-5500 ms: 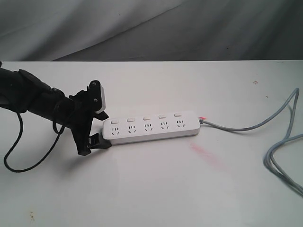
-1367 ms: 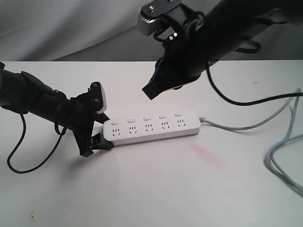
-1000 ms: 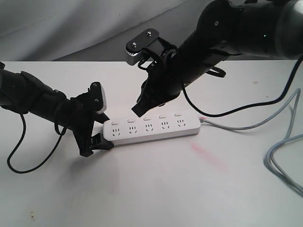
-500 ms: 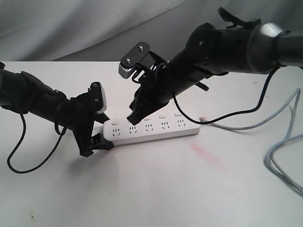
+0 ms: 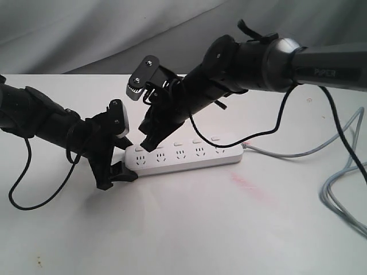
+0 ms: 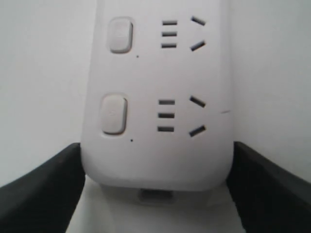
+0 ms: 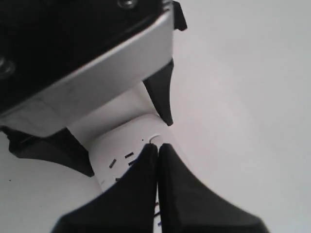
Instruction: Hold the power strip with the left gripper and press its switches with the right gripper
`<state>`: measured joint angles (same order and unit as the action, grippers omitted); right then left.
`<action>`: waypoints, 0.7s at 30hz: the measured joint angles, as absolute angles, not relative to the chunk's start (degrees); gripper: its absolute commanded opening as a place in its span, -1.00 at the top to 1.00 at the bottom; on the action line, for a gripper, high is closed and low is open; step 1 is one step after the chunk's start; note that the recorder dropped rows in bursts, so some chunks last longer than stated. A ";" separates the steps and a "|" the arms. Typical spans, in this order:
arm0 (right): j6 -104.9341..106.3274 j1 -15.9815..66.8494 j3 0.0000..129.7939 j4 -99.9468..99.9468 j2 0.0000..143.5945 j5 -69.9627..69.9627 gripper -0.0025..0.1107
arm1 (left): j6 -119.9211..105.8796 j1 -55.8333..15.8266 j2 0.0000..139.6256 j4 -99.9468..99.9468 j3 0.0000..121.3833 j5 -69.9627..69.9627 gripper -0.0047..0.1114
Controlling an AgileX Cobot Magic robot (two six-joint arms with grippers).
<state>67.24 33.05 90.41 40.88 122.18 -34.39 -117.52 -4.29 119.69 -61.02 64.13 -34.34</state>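
White strip (image 6: 155,73) lies flat on table (image 6: 43,73), its rounded end between the two black fingers (image 6: 43,189) of left gripper (image 6: 155,149). Both fingers touch its sides. Taking the held end as 6 o'clock, fingers sit at 9 and 3. Two switches show, near switch (image 6: 113,114) and far switch (image 6: 120,35). Each is at 9 o'clock of its socket (image 6: 180,115).

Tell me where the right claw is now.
Left of centre in the exterior view: the shut right claw tips down at the left end of the power strip, beside the left claw holding it.
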 measured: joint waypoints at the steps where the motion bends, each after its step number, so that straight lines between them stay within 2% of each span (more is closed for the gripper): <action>1: 68.00 33.17 90.88 40.83 122.64 -34.56 0.96 | -117.52 -4.29 119.69 -61.02 64.13 -34.34 -0.20; 14: 71.78 34.14 96.33 41.57 129.46 -30.01 0.94 | -117.42 -4.29 119.69 -61.02 64.13 -34.34 -0.20; 17: 73.10 34.14 96.33 42.07 130.36 -29.38 0.65 | -117.42 -4.29 119.69 -61.02 64.13 -34.34 -0.20; 21: 74.80 34.14 96.33 43.73 131.40 -29.18 0.41 | -117.42 -4.29 119.69 -61.02 64.13 -34.34 -0.20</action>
